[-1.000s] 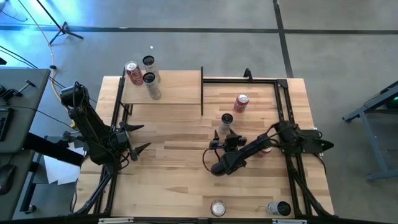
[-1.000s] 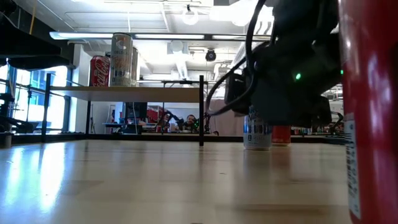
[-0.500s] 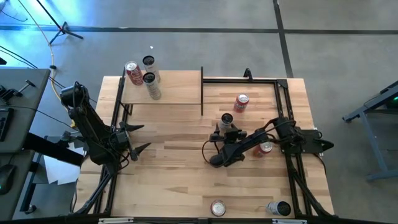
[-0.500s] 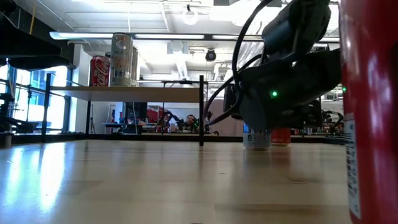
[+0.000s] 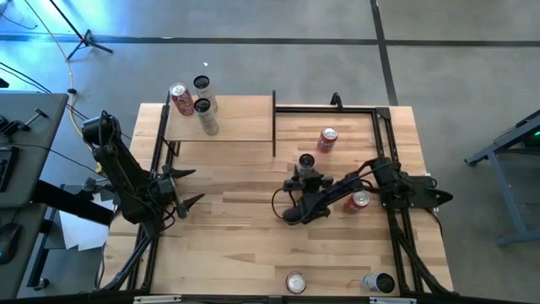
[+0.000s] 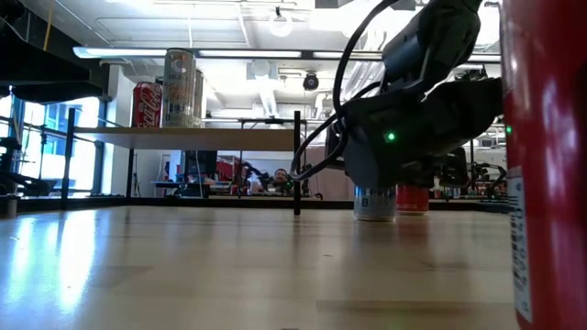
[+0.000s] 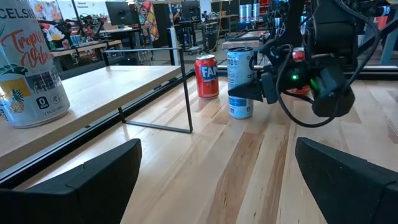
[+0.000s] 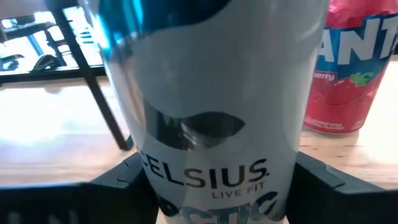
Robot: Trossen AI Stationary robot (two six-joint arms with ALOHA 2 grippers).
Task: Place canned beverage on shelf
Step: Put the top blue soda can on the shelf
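A tall white-and-blue Celsius can (image 5: 306,161) stands upright on the tabletop right of centre, with my right gripper (image 5: 305,174) shut on it. It also shows as the can (image 7: 240,81) in the left wrist view and the can (image 8: 217,124) in the right wrist view. The shelf (image 5: 240,118), a pale board with black posts, stands at the far left and carries three cans (image 5: 202,101). My left gripper (image 5: 190,187) waits open at the table's left side, touching nothing. My right gripper pinches the Celsius can's side wall (image 8: 161,180) between its two fingers (image 8: 317,177), one on each side of the can. The fingers come nearly level from the table's near-right side. The can stands upright with its base (image 6: 374,213) on the table.
A red Fanta can (image 5: 327,139) stands just beyond the held can, and another red can (image 5: 360,201) stands under my right arm. Two more cans (image 5: 295,281) (image 5: 378,283) are at the near edge. A black frame (image 5: 380,127) runs along the right side.
My right gripper has moved toward the table's far edge, up to the Celsius can, and has shut on it. The can still stands on the table.
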